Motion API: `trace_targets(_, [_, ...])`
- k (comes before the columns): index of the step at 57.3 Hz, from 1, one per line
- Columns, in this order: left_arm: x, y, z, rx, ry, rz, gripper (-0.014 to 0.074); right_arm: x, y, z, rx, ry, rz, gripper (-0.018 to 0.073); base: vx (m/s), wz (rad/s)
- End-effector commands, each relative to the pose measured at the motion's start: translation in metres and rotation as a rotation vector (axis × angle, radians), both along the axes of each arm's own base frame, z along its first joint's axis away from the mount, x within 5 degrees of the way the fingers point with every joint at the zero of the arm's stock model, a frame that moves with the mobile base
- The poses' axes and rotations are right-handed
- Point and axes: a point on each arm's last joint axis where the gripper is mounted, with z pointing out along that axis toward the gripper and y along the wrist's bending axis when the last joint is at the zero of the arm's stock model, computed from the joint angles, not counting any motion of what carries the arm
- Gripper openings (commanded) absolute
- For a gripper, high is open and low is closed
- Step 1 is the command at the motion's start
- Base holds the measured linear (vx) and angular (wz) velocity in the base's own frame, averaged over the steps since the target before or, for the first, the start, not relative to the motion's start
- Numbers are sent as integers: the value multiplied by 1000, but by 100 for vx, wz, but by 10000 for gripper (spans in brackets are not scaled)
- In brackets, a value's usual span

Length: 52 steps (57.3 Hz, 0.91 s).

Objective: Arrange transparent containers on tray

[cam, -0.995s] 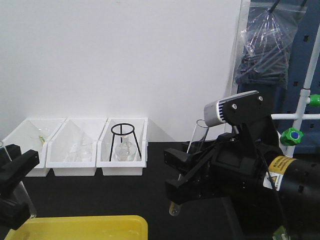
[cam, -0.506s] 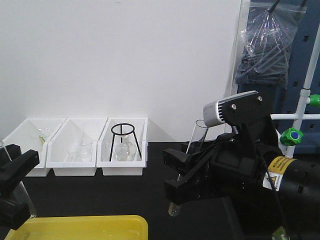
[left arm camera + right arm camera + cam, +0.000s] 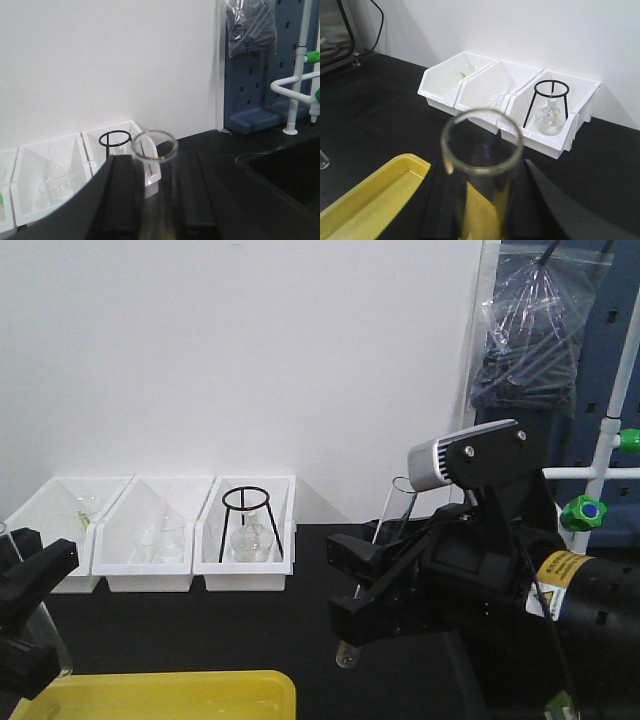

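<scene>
My right gripper [image 3: 350, 587] is shut on a clear test tube [image 3: 393, 512] that stands tilted, rim up, with its round bottom hanging just right of the yellow tray [image 3: 160, 692]. The right wrist view looks down that tube's [image 3: 481, 150] open rim between the dark fingers [image 3: 442, 200], with the tray [image 3: 365, 200] to the lower left. At the far left my left gripper [image 3: 30, 615] is shut on a second tube [image 3: 52, 640], held tilted above the tray's left end. Its rim [image 3: 154, 145] shows between the left fingers [image 3: 125, 195].
Three white bins [image 3: 150, 560] line the back wall; the right one holds a black wire tripod [image 3: 248, 525] over a small flask. A white pipe stand with green fittings [image 3: 583, 512] and a blue pegboard [image 3: 260, 75] rise at the right.
</scene>
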Motion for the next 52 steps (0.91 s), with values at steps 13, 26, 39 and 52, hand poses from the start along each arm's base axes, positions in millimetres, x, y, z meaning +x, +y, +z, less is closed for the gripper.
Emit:
trace_targets(13, [-1, 0, 16, -70, -50, -5, 83, 3, 1, 20, 135, -46, -24, 135, 0, 0])
trace_targets(26, [11, 11, -9, -108, 207, 104, 98, 35, 27, -19, 107, 127, -41, 138, 0, 0])
trace_targets(39, [47, 22, -47, -60, 402, 210, 129, 72, 63, -38, 56, 296, -28, 143, 0, 0])
trace_targets(52, [86, 20, -76, 6, 597, 242, 162, 103, 96, -60, 59, 476, -8, 144, 0, 0])
